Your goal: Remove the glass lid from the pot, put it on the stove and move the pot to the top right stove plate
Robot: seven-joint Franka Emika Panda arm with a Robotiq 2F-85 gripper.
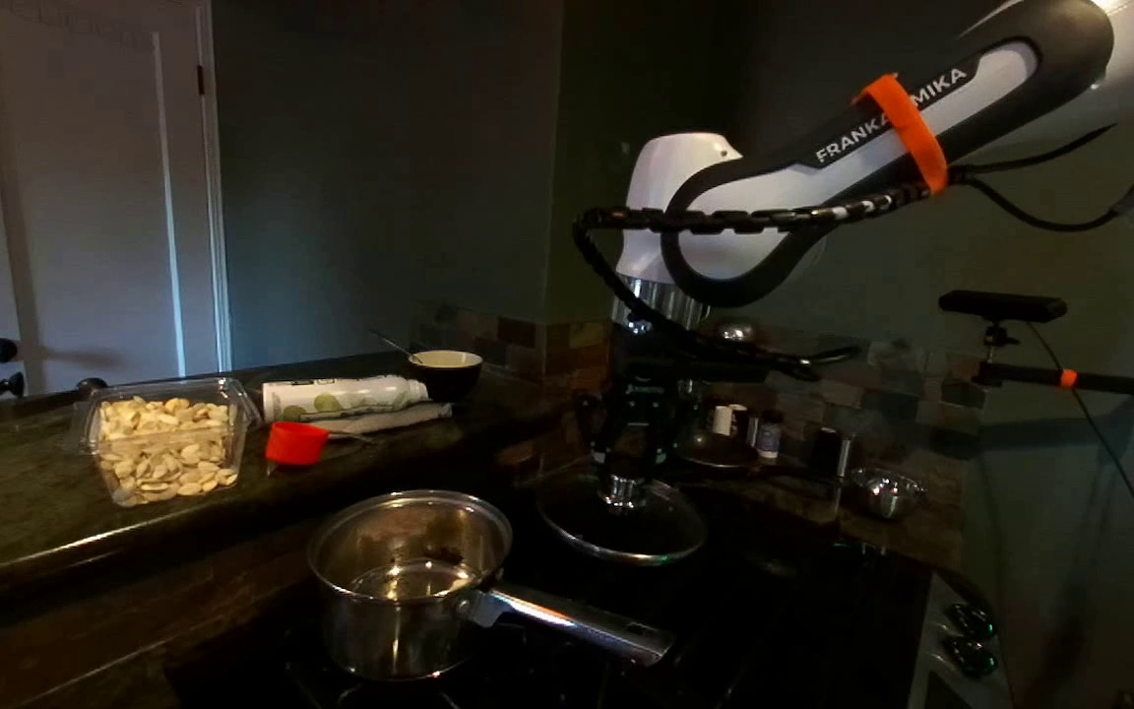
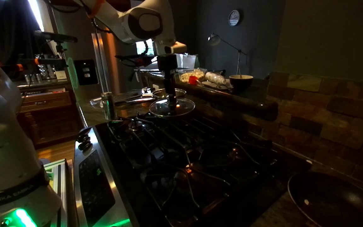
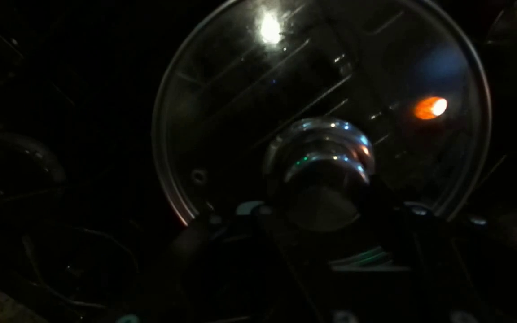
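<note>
Glass lid (image 1: 626, 540) in the pincer (image 1: 632, 465), uncovered pot (image 1: 390, 635) beside it

The pincer is pinching the lid by its metal knob (image 1: 623, 492), over the black stove (image 1: 793, 611); whether the lid touches down I can't tell. Near it the steel pot stands on the stove, its handle (image 1: 582, 622) pointing away from the raised surface (image 1: 6, 492), where I see a clear tub (image 1: 240, 423), a red cup (image 1: 296, 444) and a dark bowl (image 1: 447, 384).
</note>
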